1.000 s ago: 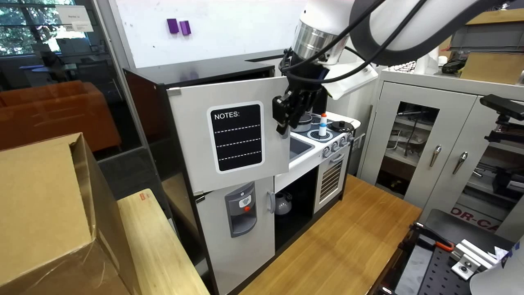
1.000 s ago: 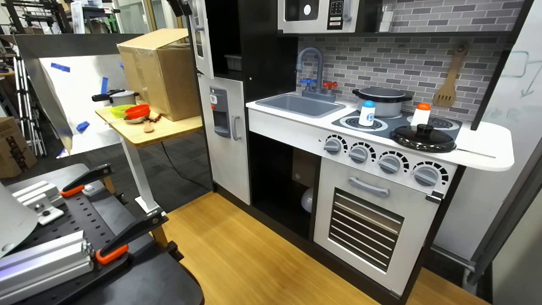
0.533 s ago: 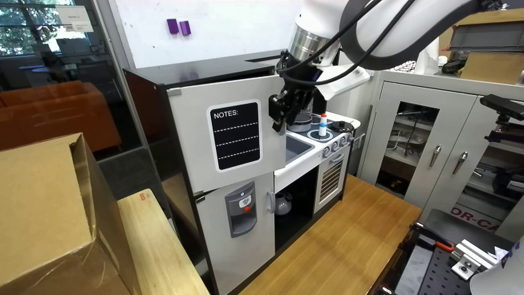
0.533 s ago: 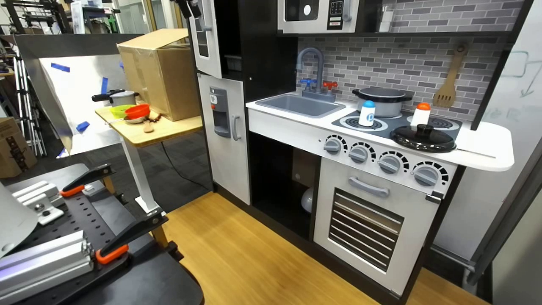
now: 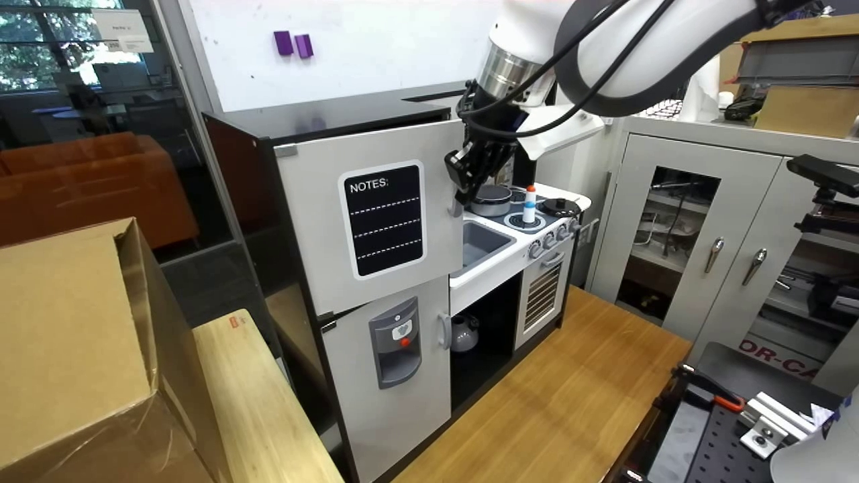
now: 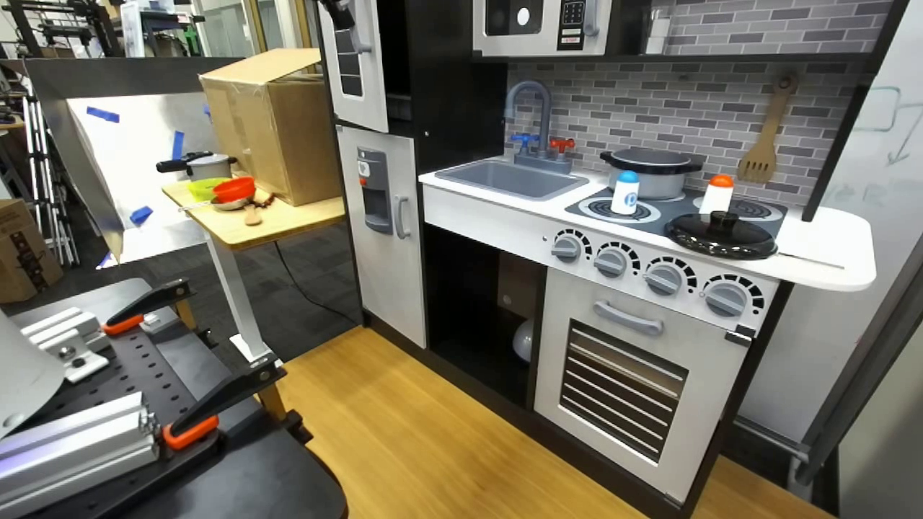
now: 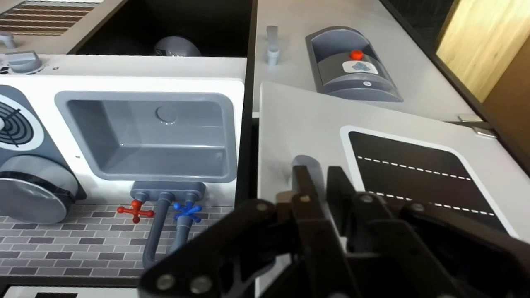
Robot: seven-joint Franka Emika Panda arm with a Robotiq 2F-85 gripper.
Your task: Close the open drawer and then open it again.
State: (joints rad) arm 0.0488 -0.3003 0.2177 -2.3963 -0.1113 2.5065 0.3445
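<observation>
No drawer shows as the moving part; the upper cabinet door (image 5: 315, 221) of a toy kitchen, white with a black NOTES panel (image 5: 386, 221), stands ajar. It also shows in an exterior view (image 6: 371, 86), with a dark gap at its free edge, and in the wrist view (image 7: 281, 120). Its grey handle (image 7: 306, 159) lies at my black gripper (image 7: 319, 169), partly behind one finger. The fingers are partly open with a visible gap. My gripper is at the door's handle side in both exterior views (image 5: 462, 196) (image 6: 339, 16); contact is unclear.
The lower door (image 5: 402, 416) is closed beneath. The sink (image 7: 145, 136), faucet (image 7: 155, 236) and stove with a pot (image 6: 652, 173) are beside the cabinet. A cardboard box (image 5: 74, 335) stands on a side table (image 5: 262, 402).
The upper door has swung partway toward the cabinet, narrowing the gap at its free edge. My gripper has moved along with the door's handle side.
</observation>
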